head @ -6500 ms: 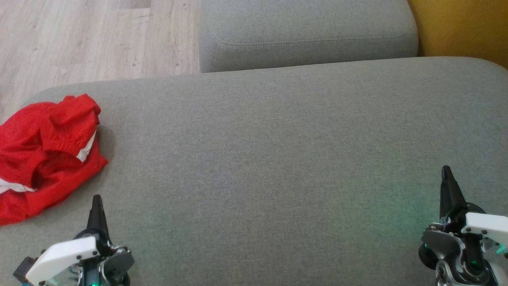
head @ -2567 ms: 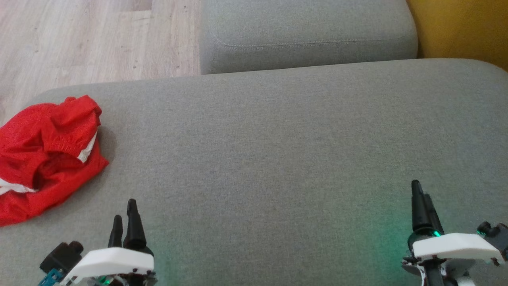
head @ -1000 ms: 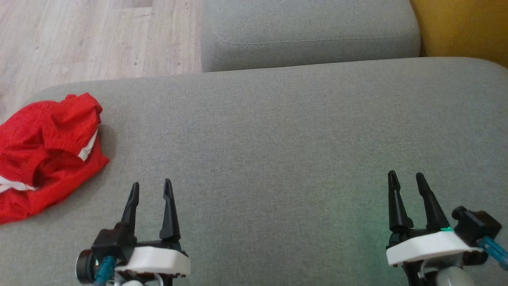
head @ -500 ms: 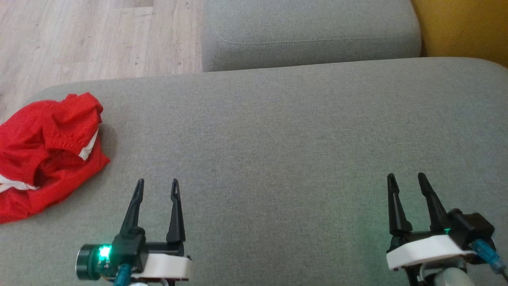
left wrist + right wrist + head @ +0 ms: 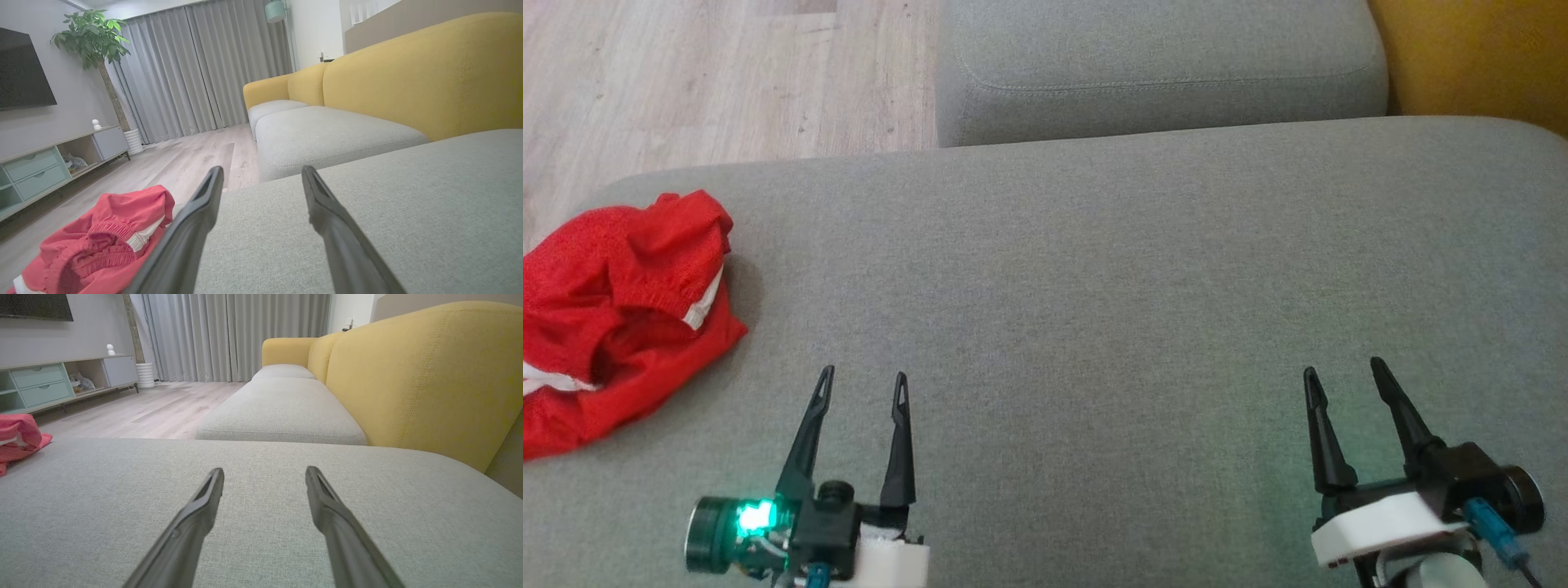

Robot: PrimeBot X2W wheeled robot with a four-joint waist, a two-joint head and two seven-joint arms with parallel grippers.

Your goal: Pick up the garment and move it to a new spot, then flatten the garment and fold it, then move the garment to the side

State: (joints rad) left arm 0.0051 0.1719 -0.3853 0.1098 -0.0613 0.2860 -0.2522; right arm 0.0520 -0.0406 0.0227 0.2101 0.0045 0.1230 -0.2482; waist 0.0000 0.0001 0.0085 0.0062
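The garment [image 5: 613, 310] is a crumpled red pair of shorts with white stripes and a gathered waistband, lying at the far left of the grey cushion [image 5: 1094, 286]. The left wrist view has it at the lower left [image 5: 102, 241], and its edge reaches the left border of the right wrist view [image 5: 18, 441]. My left gripper [image 5: 863, 382] hovers open over the cushion to the right of the garment, nothing between its fingers. At the lower right my right gripper [image 5: 1342, 372] is open and empty too. Both show spread fingers in their wrist views [image 5: 261, 173] [image 5: 263, 473].
A second grey seat cushion [image 5: 1160, 65] lies beyond the near one. A yellow sofa back [image 5: 1478, 57] rises at the right. Wooden floor [image 5: 686, 73] lies past the cushion's left edge, with a low cabinet [image 5: 49, 163] and grey curtains [image 5: 196, 69] farther off.
Both arms have turned their grippers flat-on, so the spread fingers now show. The left gripper has drifted right and slightly up; the right has shifted a little left. The garment has not moved.
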